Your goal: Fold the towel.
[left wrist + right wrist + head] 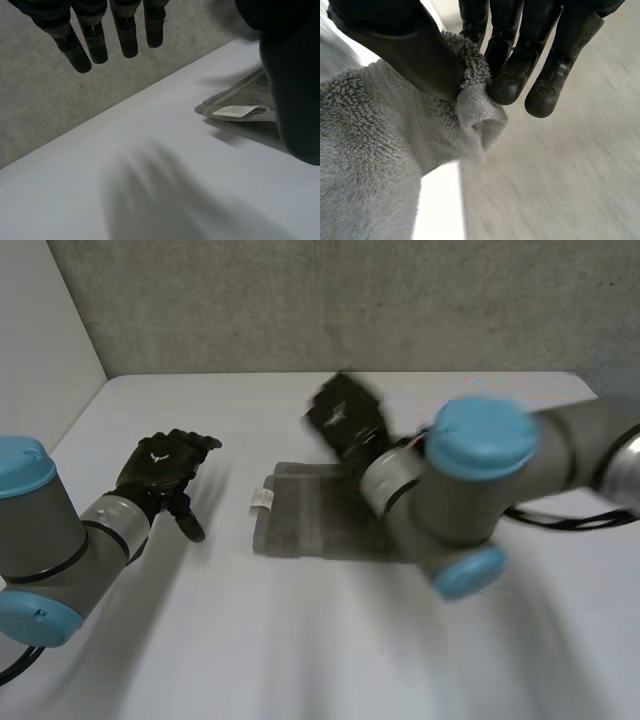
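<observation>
Towel [310, 515]: plain grey is seen throughout.
Tag [261, 498]: white, printed with dark lettering.
Surface [300, 640]: plain white.
Left hand [160, 465]: black.
Right hand [345, 415]: black.
Arms [50, 530]: grey, capped in light blue.
Wall [300, 300]: mottled grey.

White surface [300, 640] spanned the lower frame. Grey speckled wall [350, 300] ran across the top, plain white side panel [40, 330] at upper left.

Surface materials of the towel and its surroundings.
The towel [370, 150] is grey looped terry cloth, rough and matt, with a smooth white label [235, 111]; the table [300, 640] is smooth matt white; the wall [300, 300] rough, speckled grey; the right hand [520, 55] matt black, fingertips [540, 102] faintly scuffed.
</observation>
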You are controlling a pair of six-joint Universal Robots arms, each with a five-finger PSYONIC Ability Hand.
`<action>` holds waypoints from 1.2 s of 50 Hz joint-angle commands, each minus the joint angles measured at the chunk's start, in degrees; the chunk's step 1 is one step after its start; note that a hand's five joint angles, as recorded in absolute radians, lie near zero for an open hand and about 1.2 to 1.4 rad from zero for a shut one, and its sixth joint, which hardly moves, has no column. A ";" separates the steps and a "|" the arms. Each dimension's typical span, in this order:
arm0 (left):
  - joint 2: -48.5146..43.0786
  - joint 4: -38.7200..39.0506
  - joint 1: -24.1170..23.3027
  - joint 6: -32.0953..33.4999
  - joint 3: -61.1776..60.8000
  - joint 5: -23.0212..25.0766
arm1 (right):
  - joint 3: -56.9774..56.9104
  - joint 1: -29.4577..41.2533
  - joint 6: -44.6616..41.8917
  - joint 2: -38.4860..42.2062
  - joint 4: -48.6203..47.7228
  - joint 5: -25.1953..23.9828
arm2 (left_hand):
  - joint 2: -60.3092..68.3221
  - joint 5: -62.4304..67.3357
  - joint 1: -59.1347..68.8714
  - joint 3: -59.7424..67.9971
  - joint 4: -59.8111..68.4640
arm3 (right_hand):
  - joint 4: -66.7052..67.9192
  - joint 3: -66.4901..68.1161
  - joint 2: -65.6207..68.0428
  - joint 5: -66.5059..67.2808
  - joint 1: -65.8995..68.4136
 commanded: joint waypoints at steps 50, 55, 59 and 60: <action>0.00 1.16 -1.11 0.17 -0.97 -0.38 | 1.00 0.67 15.73 -2.53 7.97 7.19 | -3.93 -11.86 -4.47 -3.20 -4.15 | 3.44 2.97 5.30 2.94 4.12; 0.88 1.33 -0.75 -0.88 -0.18 -0.65 | 0.39 7.09 9.40 1.42 8.49 -2.31 | -4.26 -12.19 -4.81 -3.53 -4.48 | 3.44 2.97 5.30 2.94 4.12; 5.44 2.38 0.65 -5.16 0.35 -0.65 | 1.88 8.23 10.01 2.30 9.54 -10.37 | -4.26 -12.19 -4.81 -3.53 -4.48 | 3.44 2.97 5.30 2.94 4.12; 5.45 2.39 0.65 -5.19 0.35 -0.65 | 1.88 8.23 10.01 2.30 9.55 -10.39 | -4.26 -12.19 -4.81 -3.53 -4.48 | 3.44 2.97 5.30 2.94 4.12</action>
